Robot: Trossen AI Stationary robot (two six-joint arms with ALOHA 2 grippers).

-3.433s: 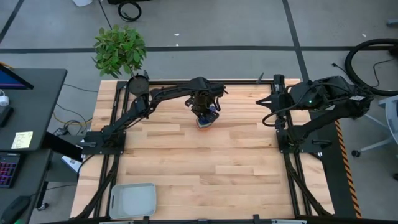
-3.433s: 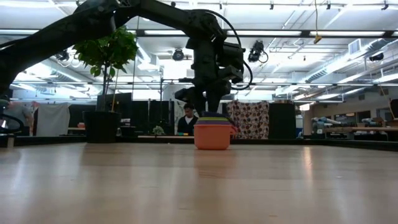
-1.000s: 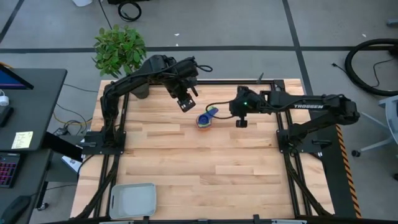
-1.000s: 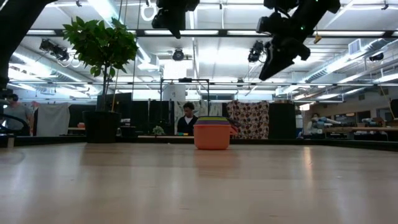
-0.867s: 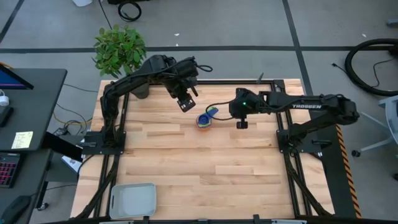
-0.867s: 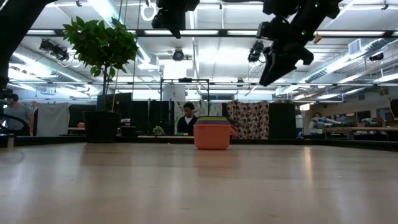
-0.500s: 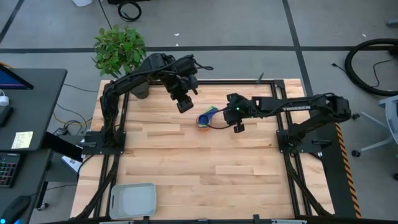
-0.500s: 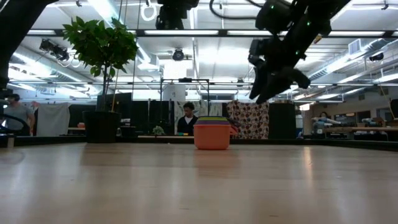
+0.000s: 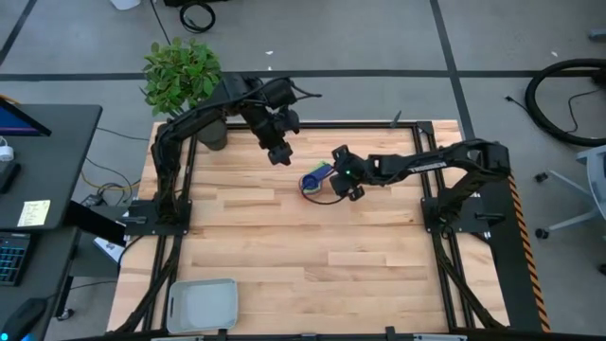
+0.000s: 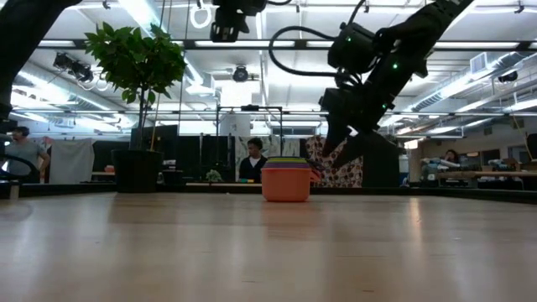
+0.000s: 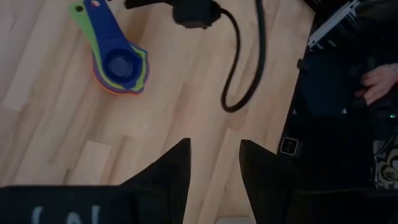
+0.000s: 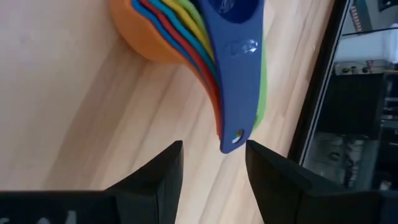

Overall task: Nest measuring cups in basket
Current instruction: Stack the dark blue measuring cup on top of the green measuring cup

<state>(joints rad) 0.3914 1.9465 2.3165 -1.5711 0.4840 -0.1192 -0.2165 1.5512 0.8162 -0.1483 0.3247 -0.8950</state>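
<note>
The measuring cups (image 9: 312, 183) stand nested in one stack on the wooden table, orange at the bottom and dark blue on top (image 11: 117, 64); the stack rests on its orange base (image 10: 286, 186). Their handles (image 12: 239, 93) fan out toward my right gripper (image 12: 214, 155), which is open and low, with the handle ends just in front of the gap between its fingers. My left gripper (image 11: 214, 168) is open and hangs high over the table, left of and beyond the stack. The grey basket (image 9: 202, 304) sits at the near left corner.
A potted plant (image 9: 182, 76) stands at the far left corner of the table. A black cable (image 11: 249, 68) loops from the right arm above the wood beside the cups. Bare wood (image 9: 312, 256) stretches from the stack to the basket.
My right gripper has come down and moved toward the table's left, rolling as it went, until its fingers face the ends of the cups' handles. My left gripper has risen from the stack and moved off to the left and back, turning as it went. The stack of cups has not moved.
</note>
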